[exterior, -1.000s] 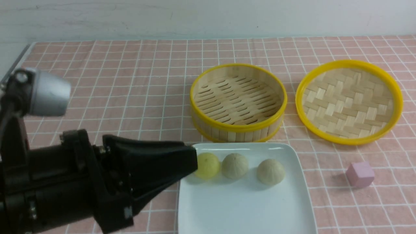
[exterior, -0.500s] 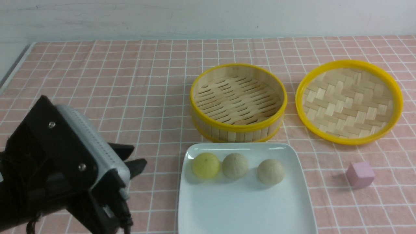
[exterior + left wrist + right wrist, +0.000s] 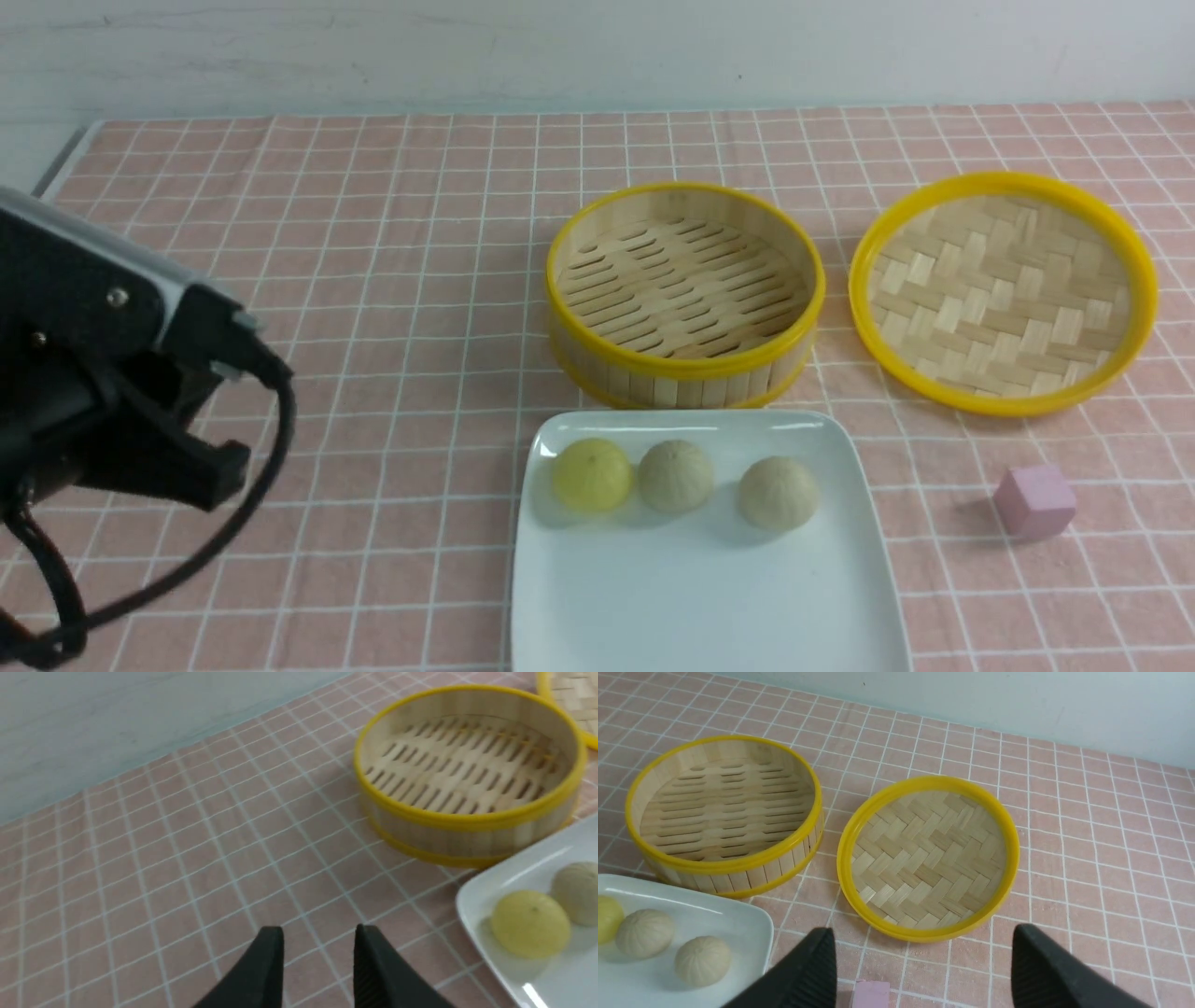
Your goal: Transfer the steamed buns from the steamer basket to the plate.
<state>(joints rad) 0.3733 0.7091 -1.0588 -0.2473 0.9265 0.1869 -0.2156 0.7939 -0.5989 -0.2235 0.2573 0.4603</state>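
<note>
Front view showed the plate (image 3: pixel 709 579) at the near middle of the desk (image 3: pixel 373 233), with all three steamed buns (image 3: pixel 675 476) lying in a row along its far edge: the pale yellow bun (image 3: pixel 591 474) at the plate's 10 o'clock corner, an off-white bun touching or almost touching it on the 3 o'clock side, and the second off-white bun (image 3: pixel 778 492) a little apart, further toward 3 o'clock. The steamer basket (image 3: pixel 684 294) stood upright just beyond the plate at its 12 o'clock, nothing on its slatted floor. The shallow woven tray (image 3: pixel 1004 291) lay at the basket's 3 o'clock, near it but not touching. A small pink cube (image 3: pixel 1033 502) sat on the checked cloth at the plate's 3 o'clock, well clear of the rim.

The left gripper (image 3: pixel 318 940) hung over bare cloth at the plate's 9 o'clock, well apart from it; in the left wrist view its jaws stood partly spread, a gap of cloth showing between them and nothing pinched. A black cable (image 3: pixel 233 504) looped beneath the arm in the front view.

The right gripper (image 3: pixel 923 947) did not appear in the front view. In the right wrist view its jaws were spread wide with nothing between them, held back short of the woven tray, the pink cube visible at the frame's edge below.
</note>
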